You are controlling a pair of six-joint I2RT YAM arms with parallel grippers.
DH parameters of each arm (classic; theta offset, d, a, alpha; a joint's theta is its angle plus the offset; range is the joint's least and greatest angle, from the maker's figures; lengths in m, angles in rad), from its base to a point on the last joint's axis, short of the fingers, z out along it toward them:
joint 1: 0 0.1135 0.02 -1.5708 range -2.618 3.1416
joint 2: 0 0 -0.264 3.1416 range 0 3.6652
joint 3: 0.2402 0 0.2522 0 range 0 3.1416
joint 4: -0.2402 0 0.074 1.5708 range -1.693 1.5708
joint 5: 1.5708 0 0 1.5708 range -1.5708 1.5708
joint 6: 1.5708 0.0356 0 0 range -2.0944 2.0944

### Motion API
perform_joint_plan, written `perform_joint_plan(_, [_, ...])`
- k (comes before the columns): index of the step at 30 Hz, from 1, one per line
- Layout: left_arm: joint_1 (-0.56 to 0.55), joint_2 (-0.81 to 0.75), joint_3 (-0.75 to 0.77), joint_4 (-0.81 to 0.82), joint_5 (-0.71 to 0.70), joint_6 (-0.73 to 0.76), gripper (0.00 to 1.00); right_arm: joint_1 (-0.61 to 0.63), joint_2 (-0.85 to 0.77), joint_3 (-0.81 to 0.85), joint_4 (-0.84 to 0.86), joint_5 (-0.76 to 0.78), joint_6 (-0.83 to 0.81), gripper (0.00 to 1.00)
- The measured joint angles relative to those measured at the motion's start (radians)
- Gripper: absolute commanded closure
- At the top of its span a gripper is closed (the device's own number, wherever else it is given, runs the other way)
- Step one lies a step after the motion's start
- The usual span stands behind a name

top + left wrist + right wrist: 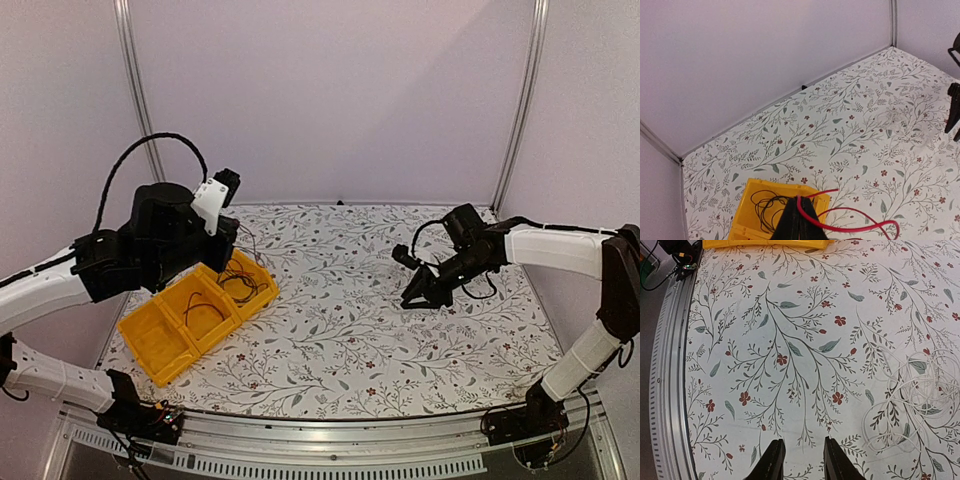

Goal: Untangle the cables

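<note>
My left gripper [800,202] is shut on a red cable [860,227], which loops off to the right over the table. It hangs over the far end of a yellow bin [752,187] that holds a loose coil of black cable [765,207]. In the top view the left gripper [226,247] is above the bin's far compartment [262,297]. My right gripper [802,455] is open and empty above bare table. A pale whitish cable [915,395] lies in loose coils to its right. In the top view the right gripper [420,296] is right of centre.
The yellow bin [150,345] has three compartments and lies at an angle on the left; a red wire [203,306] lies in the middle one. The metal front rail [667,370] runs along the table edge. Walls close the back and sides.
</note>
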Motion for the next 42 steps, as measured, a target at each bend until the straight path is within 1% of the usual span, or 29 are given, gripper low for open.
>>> perform_joint_plan(5, [0.101,-0.058,0.011,-0.28,-0.021,-0.133,1.0,0.0,0.0,-0.011,0.021,0.048,-0.004,0.69])
perform_joint_plan(8, [0.169,-0.07,0.004,-0.383,-0.008,-0.187,1.0,0.0,0.0,-0.018,0.026,0.074,-0.005,0.69])
perform_joint_plan(14, [0.304,-0.038,-0.023,-0.455,0.026,-0.222,1.0,0.002,0.0,-0.019,0.034,0.097,-0.005,0.69])
perform_joint_plan(16, [0.365,0.0,-0.023,-0.46,0.043,-0.234,1.0,0.002,0.0,-0.019,0.035,0.103,-0.005,0.69])
perform_joint_plan(20, [0.451,0.094,-0.023,-0.474,0.058,-0.247,1.0,0.002,0.0,-0.027,0.037,0.113,-0.006,0.69])
perform_joint_plan(28, [0.498,0.241,-0.023,-0.483,0.089,-0.251,1.0,0.002,0.0,-0.036,0.04,0.129,-0.009,0.69])
perform_joint_plan(33, [0.515,0.271,-0.024,-0.483,0.097,-0.25,1.0,0.002,0.0,-0.037,0.042,0.14,-0.012,0.69])
perform_joint_plan(38, [0.517,0.251,-0.017,-0.52,0.101,-0.257,1.0,0.002,0.0,-0.037,0.043,0.147,-0.013,0.68])
perform_joint_plan(42, [0.519,0.153,-0.001,-0.552,0.132,-0.267,1.0,0.002,0.0,-0.037,0.043,0.152,-0.013,0.68])
